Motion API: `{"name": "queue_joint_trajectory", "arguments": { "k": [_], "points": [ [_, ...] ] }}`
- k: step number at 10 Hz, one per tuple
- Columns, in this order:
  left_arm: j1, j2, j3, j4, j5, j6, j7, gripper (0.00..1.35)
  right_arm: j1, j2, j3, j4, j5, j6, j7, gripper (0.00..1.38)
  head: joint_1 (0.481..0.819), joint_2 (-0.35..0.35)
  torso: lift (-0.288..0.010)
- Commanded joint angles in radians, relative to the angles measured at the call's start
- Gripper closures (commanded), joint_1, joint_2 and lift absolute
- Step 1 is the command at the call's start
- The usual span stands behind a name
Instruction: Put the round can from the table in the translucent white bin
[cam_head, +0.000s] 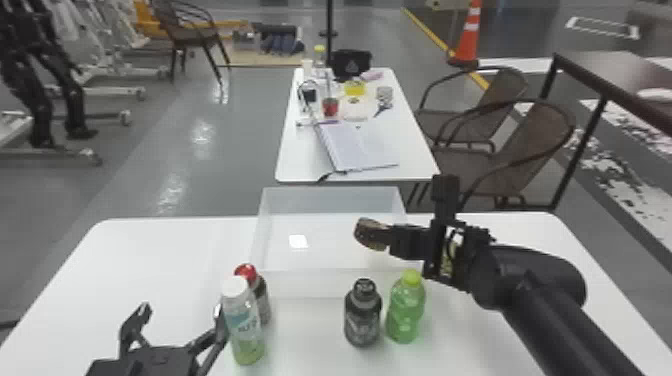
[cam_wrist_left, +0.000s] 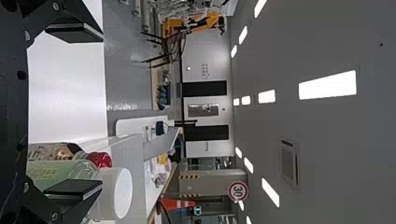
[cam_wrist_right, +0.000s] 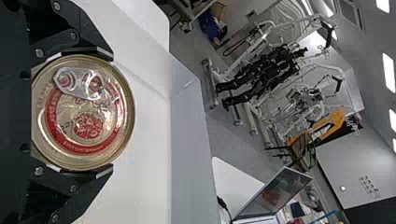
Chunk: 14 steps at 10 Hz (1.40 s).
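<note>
Round can (cam_wrist_right: 81, 112), just being let go by the right hand (cam_head: 392, 239), fingers opening at two opposite sides of its rim, pull-tab lid facing the wrist camera! Right now up over the translucent white bin (cam_head: 330, 284), toward its right wall, with the right arm (cam_head: 535, 290) reaching in above the right side of the worktop (cam_head: 150, 260). Directly beneath, at the middle of the worktop's far edge, the bin itself, open at the top.

Just on the near side of the bin, and standing upright: a dark bottle (cam_head: 362, 320), and right beside it a green bottle (cam_head: 406, 312) near the bin's near right corner. Over by the near left corner, a red-capped bottle (cam_head: 262, 302), with a white-capped bottle (cam_head: 244, 325) close in front of it.

Next to that pair, near the worktop's near edge and left of centre, the left hand (cam_head: 181, 311), fingers spread wide apart.

Farther off, past the far edge, a second table (cam_head: 300, 157) with an open notebook (cam_head: 357, 147); brown chairs (cam_head: 525, 145) along its right side and an orange cone (cam_head: 468, 37) beyond.
</note>
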Motion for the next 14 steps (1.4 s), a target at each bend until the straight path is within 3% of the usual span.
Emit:
{"name": "queue_joint_trajectory", "arguments": {
  "k": [1, 3, 6, 8, 10, 12, 14],
  "points": [
    [0.000, -0.003, 0.001, 0.000, -0.001, -0.001, 0.000, 0.19, 0.001, -0.001, 0.000, 0.000, -0.012, -0.030, 0.000, 0.44, 0.549, 0.000, -0.100],
    [0.000, -0.003, 0.001, 0.000, -0.002, -0.004, 0.000, 0.19, -0.001, -0.001, -0.001, -0.004, -0.028, -0.033, -0.002, 0.23, 0.549, 0.000, -0.100],
    [0.002, -0.003, 0.001, 0.000, -0.002, -0.007, 0.000, 0.19, 0.010, -0.003, -0.001, -0.047, -0.032, -0.033, -0.002, 0.17, 0.549, 0.000, -0.100],
    [0.000, -0.003, 0.001, -0.002, -0.004, -0.012, 0.000, 0.19, 0.087, -0.013, -0.049, -0.265, 0.038, -0.039, -0.052, 0.17, 0.549, 0.000, -0.100],
    [-0.001, -0.003, 0.001, -0.005, -0.012, -0.015, 0.000, 0.19, 0.264, -0.015, -0.128, -0.540, 0.100, -0.070, -0.190, 0.17, 0.549, 0.000, -0.100],
    [0.000, -0.003, 0.002, -0.006, -0.019, -0.019, -0.001, 0.19, 0.422, -0.016, -0.174, -0.718, 0.215, -0.125, -0.247, 0.17, 0.549, 0.000, -0.100],
    [-0.003, -0.003, 0.004, -0.005, -0.022, -0.027, 0.000, 0.19, 0.587, -0.016, -0.216, -0.820, 0.201, -0.223, -0.279, 0.17, 0.549, 0.000, -0.100]
  ]
}}
